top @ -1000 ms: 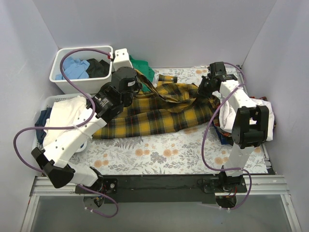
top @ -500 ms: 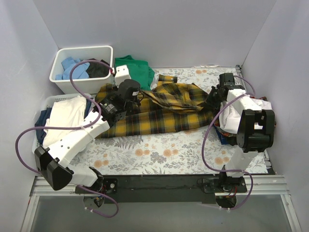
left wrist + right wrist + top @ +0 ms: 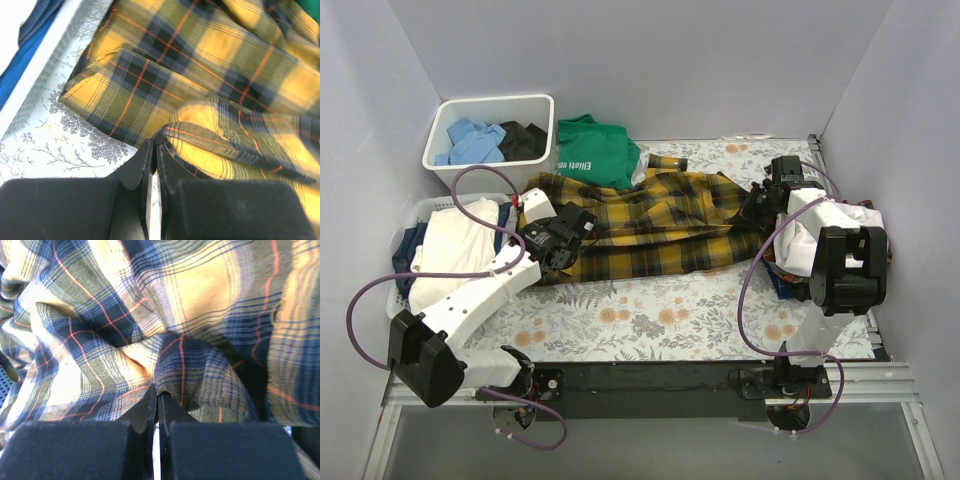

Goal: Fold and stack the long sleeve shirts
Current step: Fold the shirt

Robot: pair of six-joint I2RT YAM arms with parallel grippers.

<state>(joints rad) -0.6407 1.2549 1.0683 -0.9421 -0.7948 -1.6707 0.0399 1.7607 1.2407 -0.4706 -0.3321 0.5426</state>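
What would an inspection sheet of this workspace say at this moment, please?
Surface: floral-print table cover, showing along the near side.
Job's things: plaid shirt spread across the middle, rumpled; white cloth bunched at the right edge.
Clutter: green T-shirt behind the plaid; white bin with blue and black clothes; basket at left with white and blue cloth.
Grippers: left gripper shut on the plaid's near-left edge; right gripper shut on its right end.
Cables: purple cables loop beside both arms.
Surroundings: plain grey walls on three sides.
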